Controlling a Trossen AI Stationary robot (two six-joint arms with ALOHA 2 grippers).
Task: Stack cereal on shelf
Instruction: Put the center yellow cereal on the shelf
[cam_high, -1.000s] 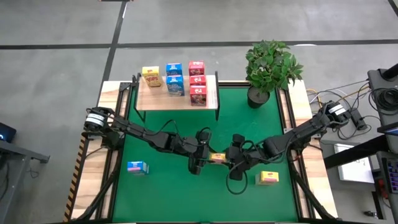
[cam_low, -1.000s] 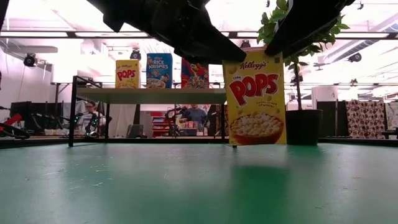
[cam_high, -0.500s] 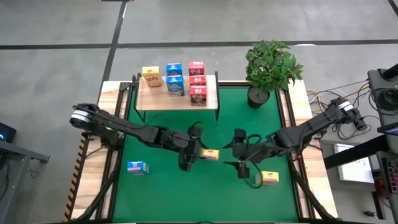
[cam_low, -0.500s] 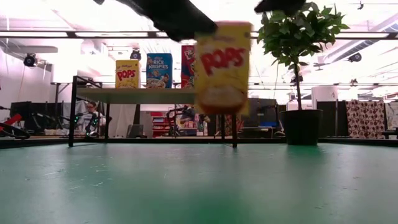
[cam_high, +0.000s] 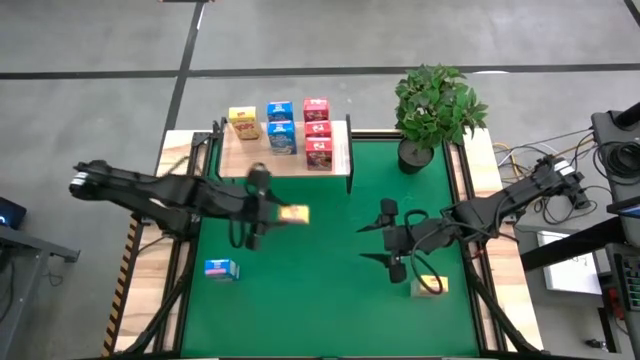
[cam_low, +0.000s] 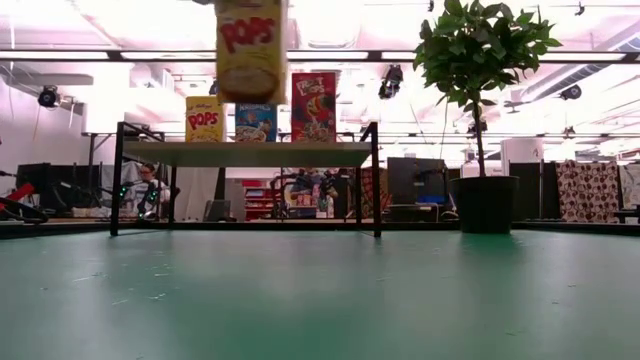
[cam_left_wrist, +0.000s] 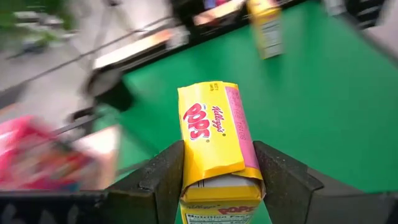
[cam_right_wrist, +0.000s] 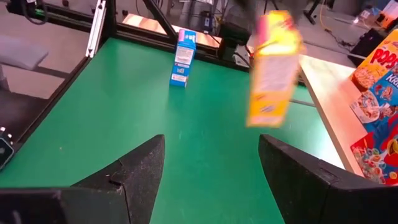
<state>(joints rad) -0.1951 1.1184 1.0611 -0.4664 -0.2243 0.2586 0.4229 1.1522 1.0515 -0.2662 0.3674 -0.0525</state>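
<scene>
- One yellow box (cam_high: 294, 214) sits pinched in the left claw (cam_high: 262, 212), long axis upright, across the line of the fingers (cam_left_wrist: 163, 177); the shelf (cam_high: 240, 160) lies just beyond, with six boxes on it.
- Left arm is nearer the shelf; the right claw (cam_high: 392, 246) hangs wide apart, holding nothing, above the counter (cam_high: 320, 290).
- Low view alone shows the box lifted above shelf height; high view alone shows a blue box (cam_high: 220, 268) and another yellow one (cam_high: 432, 285) loose.

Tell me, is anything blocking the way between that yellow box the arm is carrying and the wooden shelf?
Nothing visible does. The left pincer holds the yellow cardboard cereal box in the air above the green mat, just in front of the light wooden shelf. Only bare mat lies between them, and the shelf's front left part is free.
</scene>
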